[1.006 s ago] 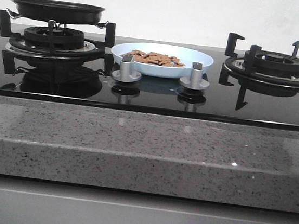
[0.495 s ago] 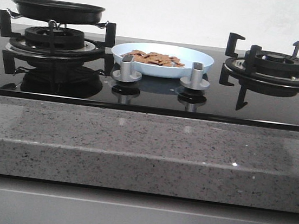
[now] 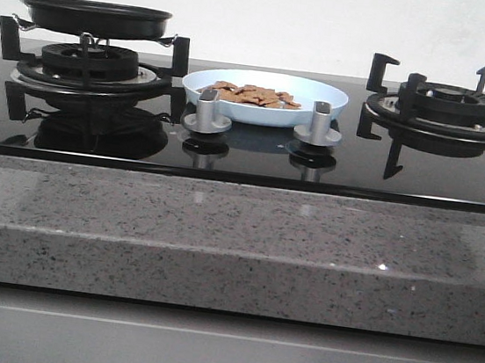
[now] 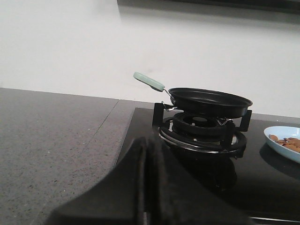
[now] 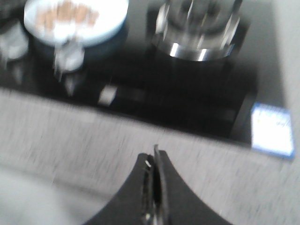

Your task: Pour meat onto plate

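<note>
The pale blue plate (image 3: 320,94) sits on the black glass hob between the two burners, with the reddish-brown meat pieces (image 3: 251,95) heaped in it. The plate also shows in the left wrist view (image 4: 276,145) and, blurred, in the right wrist view (image 5: 110,21). A black frying pan (image 3: 96,17) with a pale green handle (image 4: 149,81) rests on the left burner. My left gripper (image 4: 146,159) is shut and empty, low over the counter left of that burner. My right gripper (image 5: 154,164) is shut and empty over the granite front ledge. Neither gripper shows in the front view.
Two silver knobs (image 3: 207,113) (image 3: 317,126) stand in front of the plate. The right burner (image 3: 446,109) has black pan supports. A grey speckled counter ledge (image 3: 235,243) runs along the front. A blue-edged label (image 5: 273,130) lies on the hob's corner.
The front view has shifted very slightly; pan, plate and meat stay where they were. The right wrist view is motion-blurred.
</note>
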